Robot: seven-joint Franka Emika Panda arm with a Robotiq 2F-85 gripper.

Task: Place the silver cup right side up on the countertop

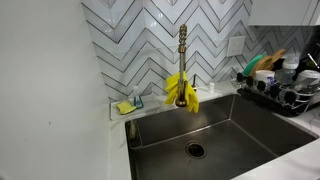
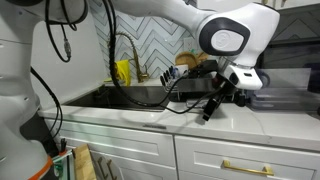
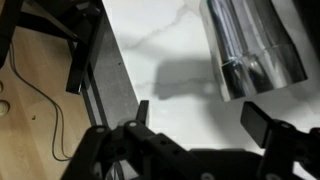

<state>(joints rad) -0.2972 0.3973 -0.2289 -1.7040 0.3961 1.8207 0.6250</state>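
Observation:
In the wrist view the silver cup (image 3: 255, 45) shows as a shiny metal cylinder at the upper right, resting on the white marbled countertop (image 3: 170, 40). I cannot tell whether it stands or lies. My gripper (image 3: 200, 122) is open, its two dark fingertips wide apart with only bare counter between them; the cup sits just beyond the right fingertip (image 3: 268, 125), apart from it. In an exterior view the gripper (image 2: 210, 112) hangs tilted just above the countertop (image 2: 150, 118), right of the sink; the cup is hidden there.
A steel sink (image 1: 230, 125) with a brass faucet (image 1: 183, 55) and yellow gloves (image 1: 182, 92) draped on it. A black dish rack (image 1: 275, 85) stands full at the sink's far end. The counter's front edge (image 3: 110, 80) and floor lie left of the gripper.

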